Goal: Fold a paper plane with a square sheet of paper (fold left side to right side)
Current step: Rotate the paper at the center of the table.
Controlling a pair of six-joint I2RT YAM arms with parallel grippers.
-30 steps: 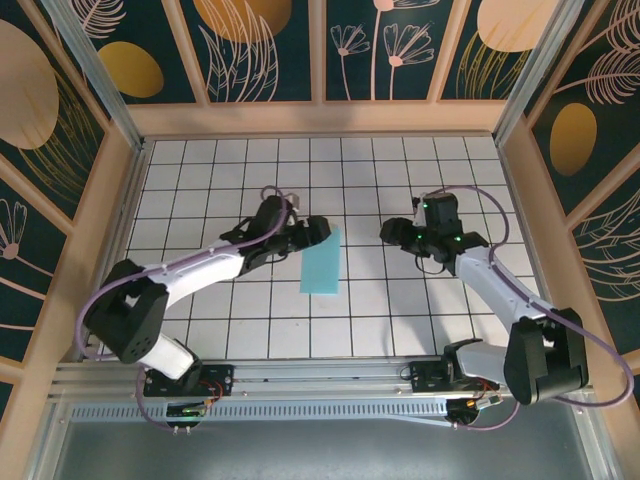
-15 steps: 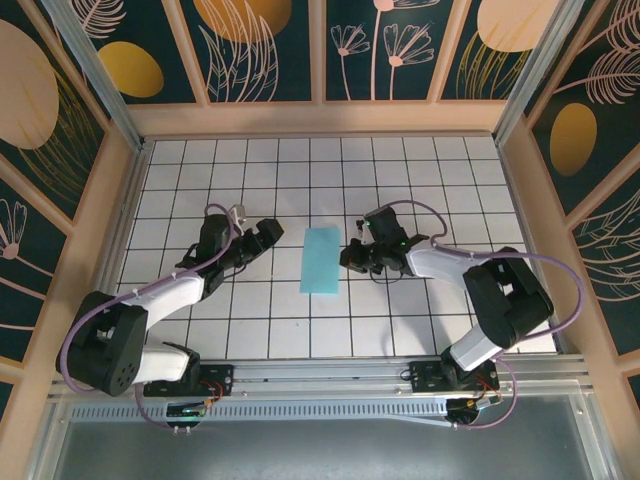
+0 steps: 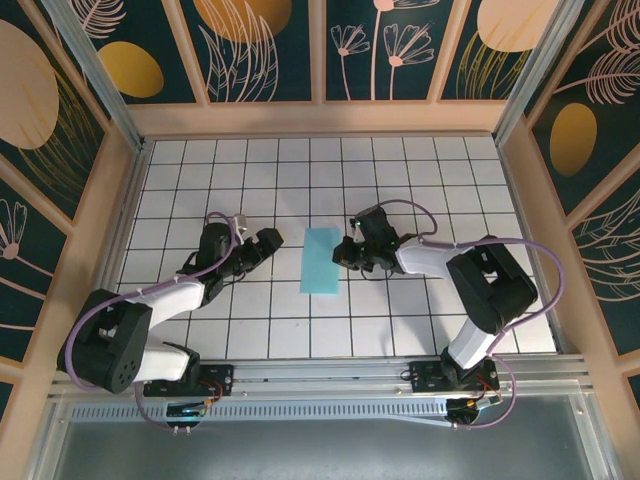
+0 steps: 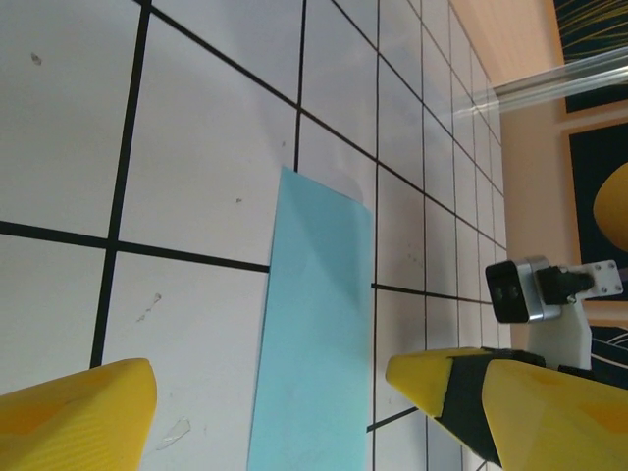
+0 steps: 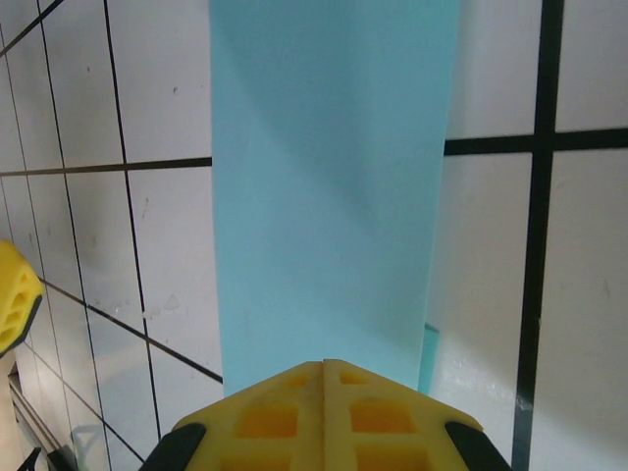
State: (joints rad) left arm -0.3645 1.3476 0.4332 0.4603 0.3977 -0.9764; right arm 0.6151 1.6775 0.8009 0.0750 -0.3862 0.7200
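Observation:
The square sheet of paper [image 3: 320, 262] lies flat near the middle of the tiled table, folded into a narrow turquoise-blue strip. My right gripper [image 3: 342, 252] is shut, its joined tips on the strip's right long edge. In the right wrist view the closed yellow fingertips [image 5: 324, 373] sit over the paper [image 5: 329, 186], and a sliver of the lower layer [image 5: 429, 358] peeks out beside them. My left gripper [image 3: 264, 245] stands open about one tile left of the strip. In the left wrist view its fingers [image 4: 88, 412] frame the paper [image 4: 319, 324] without touching it.
The white tiled table [image 3: 420, 170] is boxed in by wooden walls [image 3: 320, 118] on three sides. An aluminium rail [image 3: 320, 375] with the arm bases runs along the near edge. The right arm's wrist camera [image 4: 520, 289] is visible beyond the strip.
My right gripper has swung in from the right to the strip's right edge and shut. My left gripper has drawn back leftward off the paper and stays open.

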